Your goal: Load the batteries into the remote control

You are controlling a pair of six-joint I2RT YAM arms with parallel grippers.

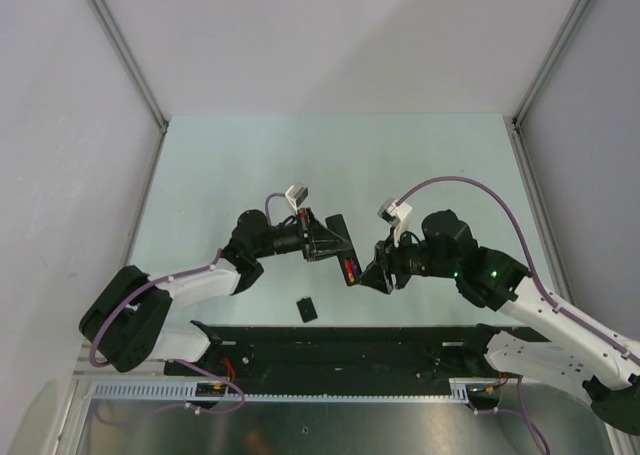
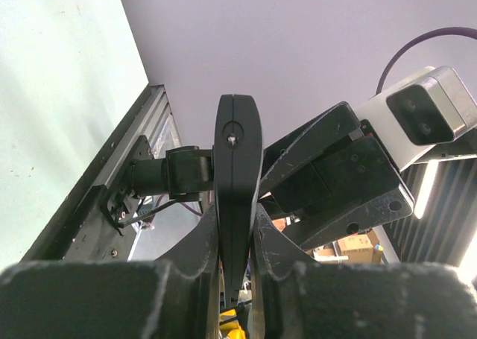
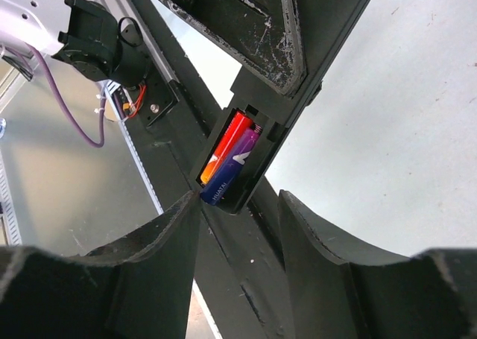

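The left gripper (image 2: 237, 238) is closed on the remote control (image 2: 237, 160). It holds the remote by its front and back faces, above the table (image 1: 220, 165), near the middle of the top view. In the right wrist view the remote runs from the upper right down to the centre of the frame, with its back side toward the camera and the battery compartment open.

Both batteries lie in this compartment, side by side and touching. The red-orange battery (image 3: 227, 139) is on the left. The blue-purple battery (image 3: 232, 171) is on the right and reaches a little lower in the frame. I cannot tell whether they are pressed fully into place.

The right gripper (image 3: 240, 208) is just below the open end of the remote. Its jaws stand apart and hold nothing.

In my judgement the loading step is almost finished, and what remains is to seat the batteries and close the compartment. The small black cover (image 1: 307, 308) lies flat on the table, below the remote in the top view and apart from both grippers. The next move probably needs a light push on the blue-purple battery. After that the right gripper must pick up the cover, while the left one keeps the remote steady.
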